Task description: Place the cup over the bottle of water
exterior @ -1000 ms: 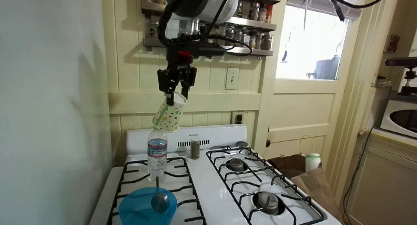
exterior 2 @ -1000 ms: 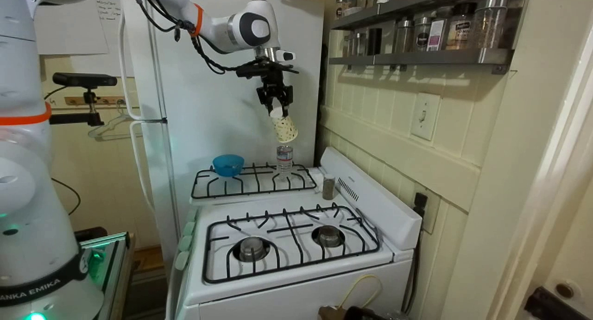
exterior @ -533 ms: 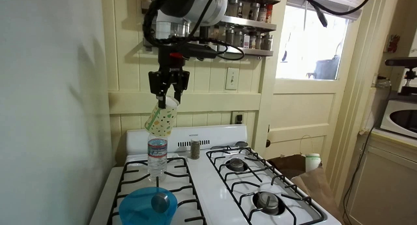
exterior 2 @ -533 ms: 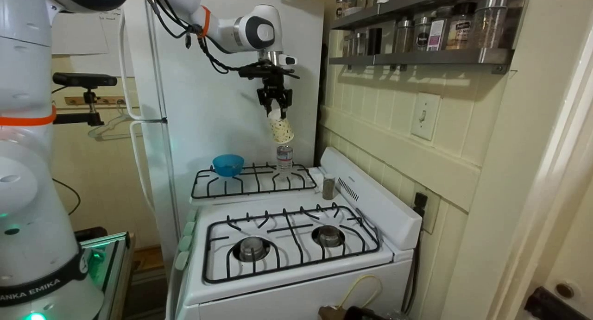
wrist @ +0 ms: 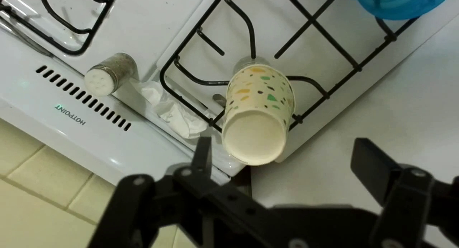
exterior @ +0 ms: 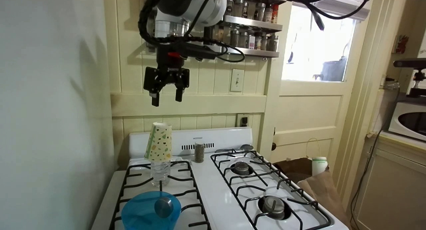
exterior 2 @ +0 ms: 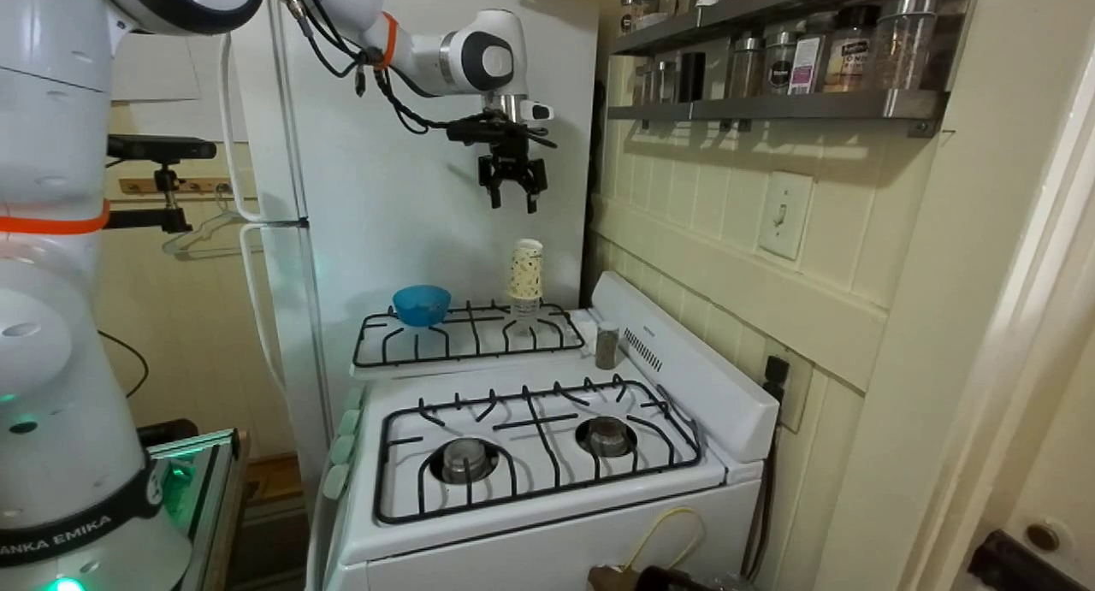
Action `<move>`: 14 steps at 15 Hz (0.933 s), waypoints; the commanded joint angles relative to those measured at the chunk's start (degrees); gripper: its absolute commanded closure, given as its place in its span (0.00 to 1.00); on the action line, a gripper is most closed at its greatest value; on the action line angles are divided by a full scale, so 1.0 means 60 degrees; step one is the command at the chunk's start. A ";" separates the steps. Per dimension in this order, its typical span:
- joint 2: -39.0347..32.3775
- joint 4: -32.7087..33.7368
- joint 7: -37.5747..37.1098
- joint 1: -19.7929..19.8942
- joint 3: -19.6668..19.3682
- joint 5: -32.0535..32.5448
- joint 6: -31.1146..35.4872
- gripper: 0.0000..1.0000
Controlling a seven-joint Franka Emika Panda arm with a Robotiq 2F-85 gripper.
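Claw [exterior: 167,99] spread; wrist view's cup [wrist: 258,113] nearly hides bottle [wrist: 245,62].

In my wrist view I could read the word HOTPOINT on the stove panel [wrist: 104,136]; it stood upside down and slanted. In an exterior view, my black base band [exterior 2: 85,523] carried the letters ANKA EMIKA, cut at the left edge. There also, a spice jar label [exterior 2: 854,54] showed ON; the other letters were too small for me.

The fingers [wrist: 374,171] stand spread; the speckled cup [wrist: 259,111] sits upside down over the bottle [wrist: 245,62], whose lower end shows.
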State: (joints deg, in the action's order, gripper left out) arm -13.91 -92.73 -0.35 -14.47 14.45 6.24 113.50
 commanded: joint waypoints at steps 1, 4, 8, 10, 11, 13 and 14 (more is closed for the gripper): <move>0.0125 0.0163 -0.0341 -0.0087 -0.0105 -0.0303 0.0384 0.00; 0.1021 -0.0323 -0.0546 -0.0049 -0.0185 -0.0227 -0.0200 0.00; 0.2946 -0.2016 -0.0517 0.0396 -0.0550 -0.0101 -0.0697 0.00; 0.3760 -0.2693 -0.0739 0.0708 -0.0846 0.0068 -0.0902 0.00; 0.4221 -0.3067 -0.0891 0.0885 -0.0986 0.0141 -0.0953 0.00; 0.3556 -0.2271 -0.0592 0.0889 -0.0924 -0.0009 -0.0944 0.00; 0.3926 -0.2594 -0.0594 0.1055 -0.1061 -0.0013 -0.0941 0.00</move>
